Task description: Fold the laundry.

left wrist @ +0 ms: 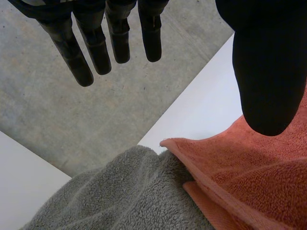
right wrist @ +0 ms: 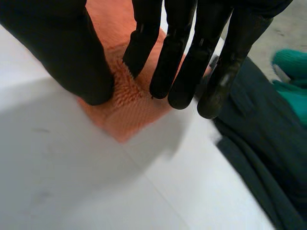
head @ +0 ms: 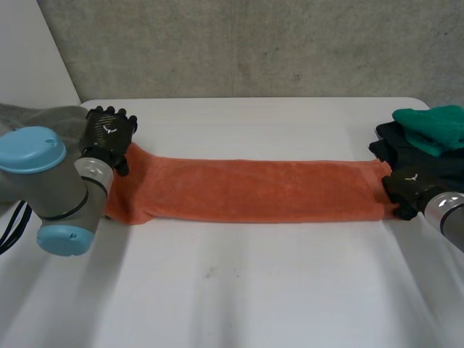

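Note:
A long orange towel [head: 246, 190] lies folded in a strip across the table, left to right. My left hand [head: 109, 134] hovers over its left end, fingers [left wrist: 93, 48] straight and thumb apart, holding nothing; the towel's left end [left wrist: 259, 187] lies below the thumb. My right hand [head: 407, 190] is down on the towel's right end. There its thumb and fingers [right wrist: 182, 72] pinch the near right corner [right wrist: 129, 110], and the cloth puckers between them.
A grey towel [head: 58, 119] lies at the table's far left, touching the orange towel's end [left wrist: 120, 196]. Dark garments [head: 420, 156] with a green cloth [head: 435, 127] on top sit at the right edge, just beside my right hand [right wrist: 259, 158].

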Motion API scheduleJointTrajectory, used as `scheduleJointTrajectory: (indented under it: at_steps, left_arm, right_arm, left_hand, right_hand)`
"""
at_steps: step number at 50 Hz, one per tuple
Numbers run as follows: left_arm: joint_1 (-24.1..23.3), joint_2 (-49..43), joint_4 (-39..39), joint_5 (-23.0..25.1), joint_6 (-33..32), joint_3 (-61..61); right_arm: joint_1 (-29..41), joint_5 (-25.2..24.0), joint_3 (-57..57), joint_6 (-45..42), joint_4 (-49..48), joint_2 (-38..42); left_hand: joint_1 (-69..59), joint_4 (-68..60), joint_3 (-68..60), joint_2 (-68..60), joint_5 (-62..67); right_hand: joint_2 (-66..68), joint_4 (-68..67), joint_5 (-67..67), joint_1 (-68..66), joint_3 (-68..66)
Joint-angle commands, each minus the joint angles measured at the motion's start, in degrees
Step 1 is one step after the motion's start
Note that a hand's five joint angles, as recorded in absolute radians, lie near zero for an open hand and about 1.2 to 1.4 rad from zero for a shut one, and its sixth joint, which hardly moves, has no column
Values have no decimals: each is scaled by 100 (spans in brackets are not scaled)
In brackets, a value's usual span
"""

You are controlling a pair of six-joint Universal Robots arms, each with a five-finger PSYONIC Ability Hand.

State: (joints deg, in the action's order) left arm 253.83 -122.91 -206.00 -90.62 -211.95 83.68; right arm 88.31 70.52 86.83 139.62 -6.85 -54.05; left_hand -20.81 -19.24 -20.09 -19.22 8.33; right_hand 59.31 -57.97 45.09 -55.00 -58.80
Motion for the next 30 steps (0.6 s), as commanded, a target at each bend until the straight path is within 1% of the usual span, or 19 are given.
scheduleJointTrajectory:
  at_steps: [1,3,6,7,9,10,14,16,18,20,24,25,28,29,30]
  left_arm:
    - [8,320,7,1,4,157]
    - [17,460,7,1,4,192]
    - [44,618,7,-8,4,228]
    - [44,706,16,1,13,280]
    - [52,812,7,1,39,368]
    - [52,865,7,1,48,412]
    - [70,1207,16,10,180,780]
    - [79,1321,16,10,233,895]
    - [87,1462,16,18,329,1044]
    - [79,1541,25,19,400,1124]
    - [70,1726,77,19,532,1282]
    - [70,1752,86,19,558,1300]
    - [70,1893,165,19,611,1379]
    - [70,1919,183,19,611,1405]
    - [79,1989,226,19,620,1449]
  right_arm:
    - [-446,595,114,-49,-255,-316]
    - [-674,499,228,-136,-246,-509]
    - [-1016,349,343,-356,-247,-572]
    - [-1253,314,361,-557,-229,-581]
    - [-1483,313,378,-786,-229,-590]
    - [-1762,322,396,-1066,-229,-607]
    - [-2256,340,370,-1656,-255,-642]
    - [-2380,348,343,-1832,-273,-651]
    - [-2354,348,343,-1904,-264,-660]
    - [-2249,322,335,-1851,-282,-704]
    - [-1512,322,317,-1439,-369,-1055]
    - [-1101,322,291,-1255,-457,-1221]
    - [-449,269,264,-1104,-624,-1407]
    - [-12,269,212,-1060,-738,-1477]
    - [228,261,177,-1034,-800,-1486]
  left_hand:
    - [235,78,163,76,13]
    - [352,196,281,193,-104]
    - [353,197,281,194,-105]
    - [353,197,281,194,-105]
    - [353,197,281,194,-105]
    - [353,197,281,194,-105]
    - [369,213,298,210,-121]
    - [369,213,298,211,-122]
    - [369,213,298,211,-122]
    - [369,213,298,211,-122]
    - [369,213,298,211,-122]
    - [369,213,298,211,-122]
    - [369,213,298,211,-122]
    - [369,213,298,211,-122]
    - [369,213,298,211,-122]
  right_hand:
    - [2069,-2203,2491,-2500,-2120]
    - [2069,-2203,2491,-2500,-2120]
    - [2069,-2203,2491,-2500,-2120]
    - [2069,-2203,2491,-2500,-2120]
    - [2069,-2203,2491,-2500,-2120]
    - [2069,-2203,2491,-2500,-2120]
    - [2069,-2203,2491,-2500,-2120]
    - [2069,-2203,2491,-2500,-2120]
    - [2069,-2203,2491,-2500,-2120]
    - [2069,-2203,2491,-2500,-2120]
    - [2069,-2203,2491,-2500,-2120]
    - [2069,-2203,2491,-2500,-2120]
    - [2069,-2203,2491,-2500,-2120]
    - [2069,-2203,2491,-2500,-2120]
    - [2069,-2203,2491,-2500,-2120]
